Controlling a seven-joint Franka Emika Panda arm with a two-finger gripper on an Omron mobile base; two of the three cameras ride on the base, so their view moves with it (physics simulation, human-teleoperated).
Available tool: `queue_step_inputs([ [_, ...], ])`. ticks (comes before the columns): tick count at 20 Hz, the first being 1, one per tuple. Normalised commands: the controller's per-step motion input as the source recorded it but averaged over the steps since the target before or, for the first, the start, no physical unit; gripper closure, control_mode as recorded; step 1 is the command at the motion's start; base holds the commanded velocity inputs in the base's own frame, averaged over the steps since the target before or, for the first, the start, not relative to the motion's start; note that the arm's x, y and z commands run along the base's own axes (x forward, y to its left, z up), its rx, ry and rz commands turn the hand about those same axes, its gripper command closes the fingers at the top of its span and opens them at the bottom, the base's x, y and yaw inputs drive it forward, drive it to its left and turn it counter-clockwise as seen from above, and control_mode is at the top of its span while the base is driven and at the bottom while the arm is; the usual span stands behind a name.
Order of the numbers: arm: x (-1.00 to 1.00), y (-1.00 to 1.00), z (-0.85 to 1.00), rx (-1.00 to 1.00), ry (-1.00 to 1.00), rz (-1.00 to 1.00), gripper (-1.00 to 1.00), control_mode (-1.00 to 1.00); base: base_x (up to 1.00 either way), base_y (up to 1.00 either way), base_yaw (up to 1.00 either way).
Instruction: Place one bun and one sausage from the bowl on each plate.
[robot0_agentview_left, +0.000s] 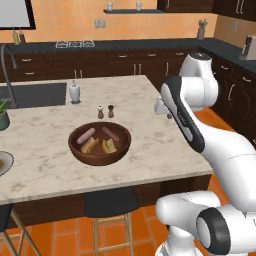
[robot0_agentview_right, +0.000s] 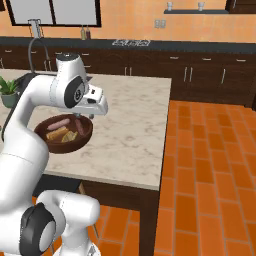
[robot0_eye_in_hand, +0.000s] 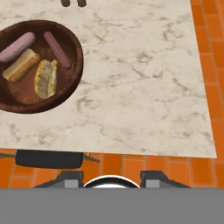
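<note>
We hold the gripper (robot0_agentview_right: 80, 118) above the marble island counter (robot0_agentview_left: 145, 130), just beside the wooden bowl (robot0_agentview_left: 99, 144).

We cannot tell how far its jaws stand apart, and we see nothing between them. From the hand view, the bowl (robot0_eye_in_hand: 37, 65) lies on the counter well clear of the fingers, holding two sausages (robot0_eye_in_hand: 57, 49) and two split buns (robot0_eye_in_hand: 46, 78). Just behind the bowl stand a salt shaker and pepper mill (robot0_agentview_left: 105, 111); farther back from it a white soap dispenser (robot0_agentview_left: 74, 92) sits near the sink (robot0_agentview_left: 33, 94). A dark stool (robot0_agentview_left: 110, 201) stands below the counter edge in front of the bowl.
</note>
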Motion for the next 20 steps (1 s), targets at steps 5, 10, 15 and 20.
queue_step_inputs([
  [5,-0.23,0.35,-0.20,0.00,-0.07,0.00,-1.00,-1.00,0.00,0.00,0.00],
  [10,0.15,1.00,-0.20,-0.02,-0.02,0.00,-1.00,-1.00,0.00,0.00,0.00],
  [15,0.63,0.81,-0.04,0.00,0.01,0.00,-1.00,-1.00,0.00,0.00,0.00],
  [20,0.47,0.49,-0.40,0.00,0.00,-0.01,-1.00,-1.00,0.00,0.00,0.00],
])
